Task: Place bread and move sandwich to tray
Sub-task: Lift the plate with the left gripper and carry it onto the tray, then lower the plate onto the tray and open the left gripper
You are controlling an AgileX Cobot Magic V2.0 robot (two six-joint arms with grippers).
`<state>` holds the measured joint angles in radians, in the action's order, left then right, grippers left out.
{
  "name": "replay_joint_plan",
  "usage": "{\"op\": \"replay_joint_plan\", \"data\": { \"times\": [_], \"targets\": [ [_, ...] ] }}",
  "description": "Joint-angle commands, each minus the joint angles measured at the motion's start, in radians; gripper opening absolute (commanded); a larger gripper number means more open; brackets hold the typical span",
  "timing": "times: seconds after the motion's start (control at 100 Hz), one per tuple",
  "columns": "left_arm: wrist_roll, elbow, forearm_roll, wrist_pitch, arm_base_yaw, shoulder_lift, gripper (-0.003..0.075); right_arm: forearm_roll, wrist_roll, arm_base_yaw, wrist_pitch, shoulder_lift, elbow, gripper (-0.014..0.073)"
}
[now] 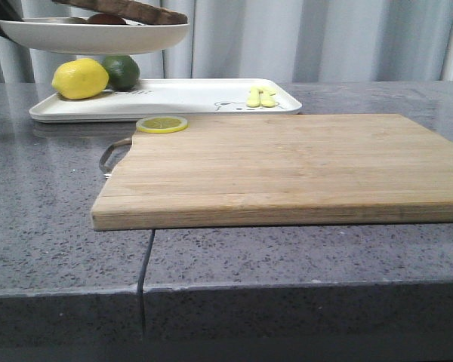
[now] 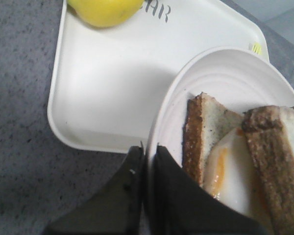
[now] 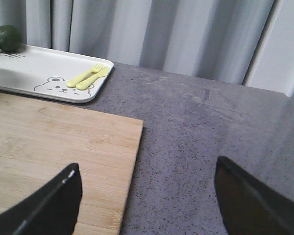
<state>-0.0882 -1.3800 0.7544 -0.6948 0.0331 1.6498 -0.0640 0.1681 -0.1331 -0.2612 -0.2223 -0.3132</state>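
My left gripper [image 2: 147, 149] is shut on the rim of the round white plate [image 2: 235, 78]. It holds the plate in the air above the near part of the white tray [image 2: 112, 88]. The plate carries the sandwich [image 2: 245, 156]: brown-crusted bread slices [image 2: 206, 129] with fried egg between them. In the front view the plate [image 1: 98, 36] hangs at the top left over the tray [image 1: 189, 96]; the left gripper's fingers just show at the left edge of that view. My right gripper [image 3: 147, 196] is open and empty, over the right edge of the wooden cutting board [image 3: 54, 147].
A lemon [image 1: 80, 78] and a lime [image 1: 122, 72] lie on the tray's left end; a yellow fork and spoon [image 1: 261, 96] lie on its right end. A lemon slice [image 1: 161, 124] sits on the board's far left corner. The grey stone table [image 1: 45, 219] has a seam in front.
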Motion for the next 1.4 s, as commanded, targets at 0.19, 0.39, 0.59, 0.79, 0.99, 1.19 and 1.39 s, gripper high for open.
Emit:
{"op": "replay_joint_plan", "data": {
  "times": [0.19, 0.39, 0.59, 0.79, 0.99, 1.19, 1.39],
  "targets": [
    [-0.010, -0.256, 0.080, -0.007, -0.035, 0.137, -0.0019, 0.002, -0.001, 0.006, 0.081, -0.006, -0.026, 0.0552],
    [-0.025, -0.434, 0.080, -0.045, -0.075, 0.276, -0.0019, 0.002, -0.001, 0.006, 0.081, -0.006, -0.026, 0.0552],
    [-0.025, -0.611, 0.080, -0.132, -0.081, 0.407, -0.0019, 0.002, -0.001, 0.006, 0.081, -0.006, -0.026, 0.0552],
    [-0.025, -0.729, 0.081, -0.144, -0.081, 0.487, -0.0019, 0.002, -0.001, 0.006, 0.081, -0.006, -0.026, 0.0552],
    [-0.025, -0.775, 0.081, -0.138, -0.081, 0.533, -0.0019, 0.002, -0.001, 0.006, 0.081, -0.006, -0.026, 0.0552],
    [-0.025, -0.799, 0.081, -0.138, -0.081, 0.581, -0.0019, 0.002, -0.001, 0.006, 0.081, -0.006, -0.026, 0.0552],
    [-0.028, -0.799, 0.081, -0.136, -0.081, 0.606, -0.0019, 0.002, -0.001, 0.006, 0.081, -0.006, -0.026, 0.0552]
  ]
}}
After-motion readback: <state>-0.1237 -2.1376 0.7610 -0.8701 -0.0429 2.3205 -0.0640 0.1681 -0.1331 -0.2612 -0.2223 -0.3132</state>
